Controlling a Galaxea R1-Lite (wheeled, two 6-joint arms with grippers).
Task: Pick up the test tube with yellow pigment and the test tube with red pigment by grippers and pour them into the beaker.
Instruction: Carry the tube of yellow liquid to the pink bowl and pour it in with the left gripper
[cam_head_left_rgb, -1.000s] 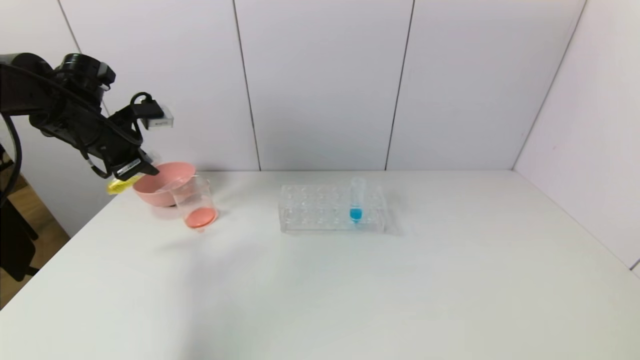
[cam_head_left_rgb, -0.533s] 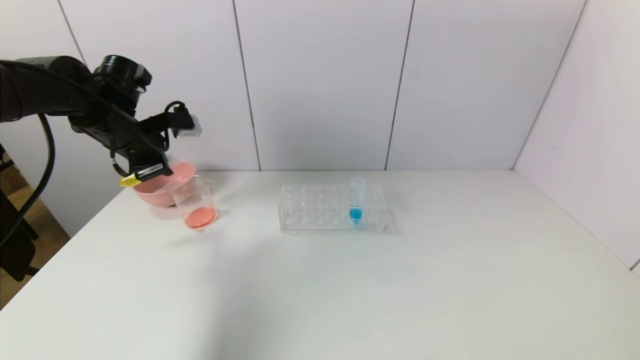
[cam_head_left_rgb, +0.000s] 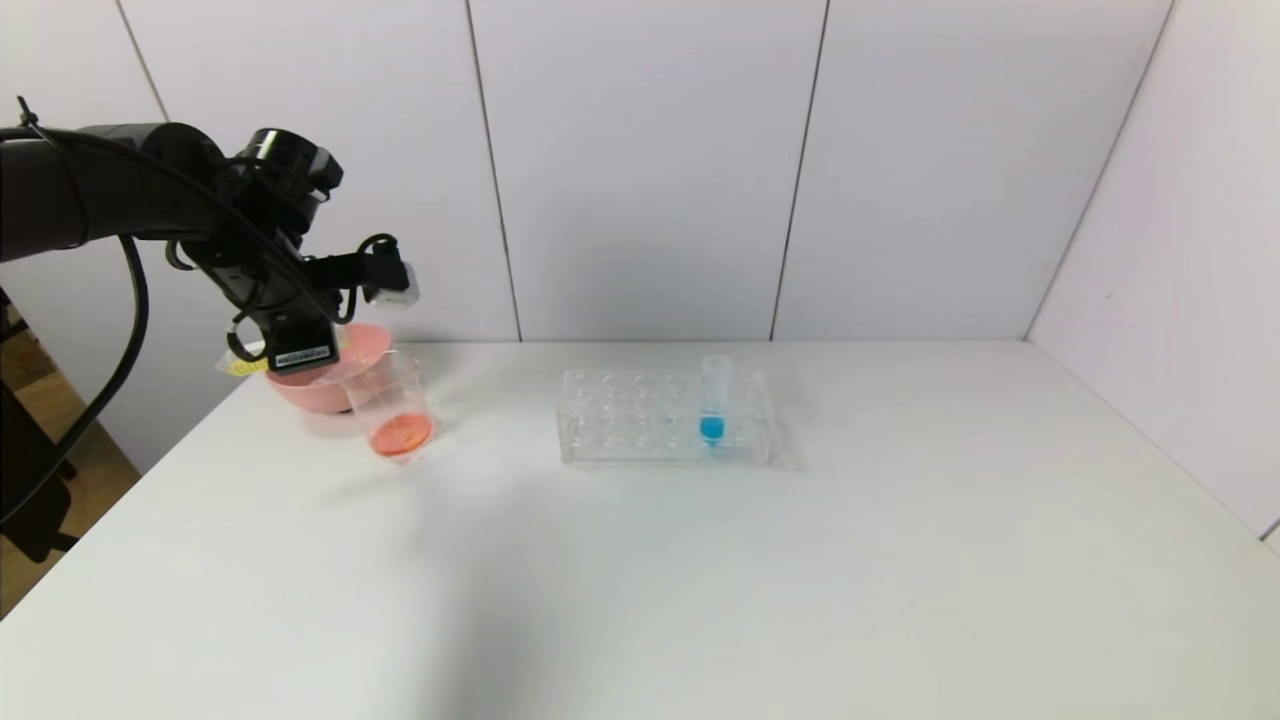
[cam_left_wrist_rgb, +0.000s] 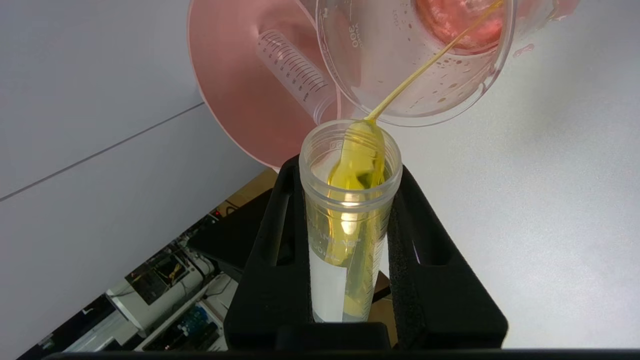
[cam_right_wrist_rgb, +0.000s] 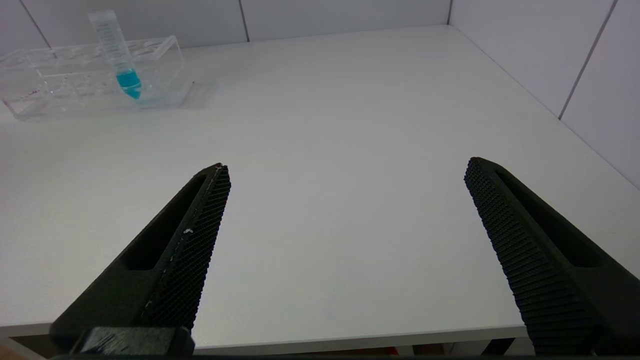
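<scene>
My left gripper (cam_head_left_rgb: 298, 352) is shut on the test tube with yellow pigment (cam_left_wrist_rgb: 350, 200) and holds it tilted above the rim of the beaker (cam_head_left_rgb: 390, 400). A thin yellow stream runs from the tube's mouth into the beaker (cam_left_wrist_rgb: 415, 65), which holds red-orange liquid at its bottom. The tube's yellow tip (cam_head_left_rgb: 236, 365) sticks out behind the gripper in the head view. No tube with red liquid shows; an empty clear tube (cam_left_wrist_rgb: 295, 70) lies in the pink bowl (cam_left_wrist_rgb: 235, 105). My right gripper (cam_right_wrist_rgb: 346, 165) is open and empty, low over the table's near edge.
The pink bowl (cam_head_left_rgb: 345, 385) stands right behind the beaker at the table's far left corner. A clear tube rack (cam_head_left_rgb: 640, 420) with a blue-tipped tube (cam_head_left_rgb: 712, 400) stands mid-table, also in the right wrist view (cam_right_wrist_rgb: 60, 75). Walls close off the back and right.
My left arm has turned its gripper almost in place over the bowl and beaker, and the yellow tube has tipped toward the beaker. The beaker's liquid now ripples.
</scene>
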